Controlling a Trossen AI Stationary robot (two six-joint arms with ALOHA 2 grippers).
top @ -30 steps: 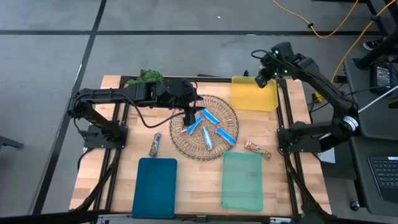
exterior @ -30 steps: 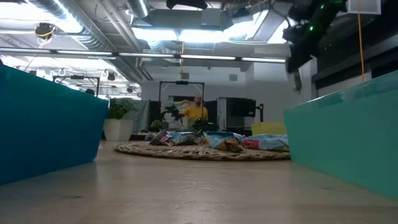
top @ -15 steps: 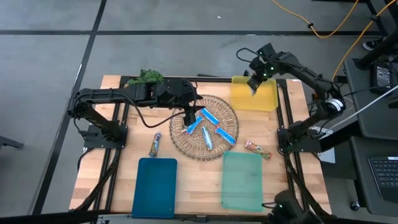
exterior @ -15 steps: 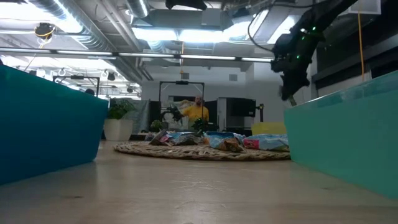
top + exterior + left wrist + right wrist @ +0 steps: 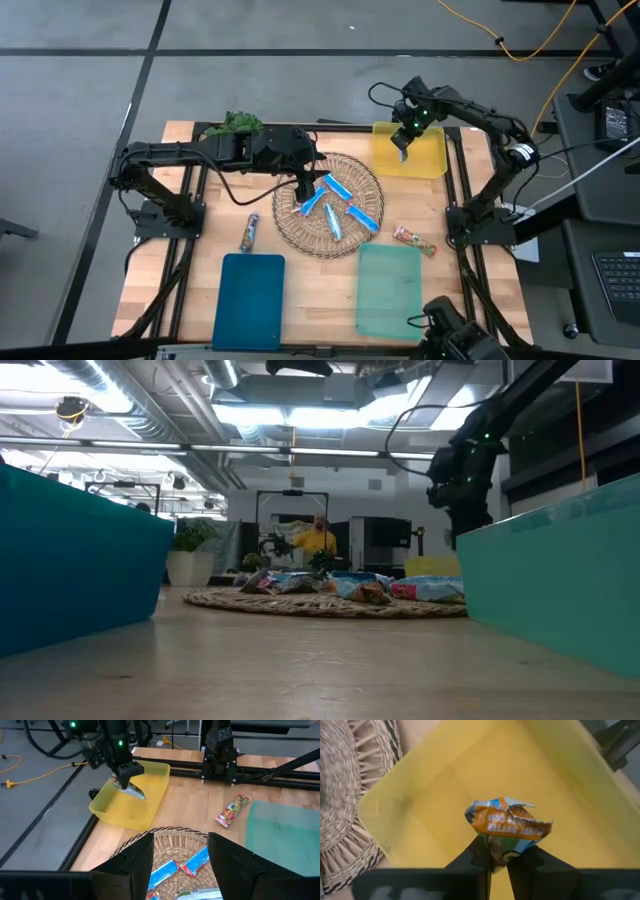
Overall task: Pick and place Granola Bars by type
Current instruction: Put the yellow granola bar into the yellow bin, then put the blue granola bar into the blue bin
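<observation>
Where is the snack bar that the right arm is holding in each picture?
High view: bar in the right pincer, over the yellow tray.
Low view: not visible.
Left wrist view: bar above the yellow tray.
Right wrist view: bar at centre.
Shared landmark: yellow tray.

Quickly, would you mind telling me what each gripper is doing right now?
Left gripper: open, low over the round wicker mat, holding nothing.
Right gripper: shut on an orange-wrapped granola bar above the yellow tray.

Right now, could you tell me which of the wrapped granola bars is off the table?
The orange-wrapped granola bar pinched in the right gripper above the yellow plastic tray; the others lie on the woven mat or the table.
</observation>
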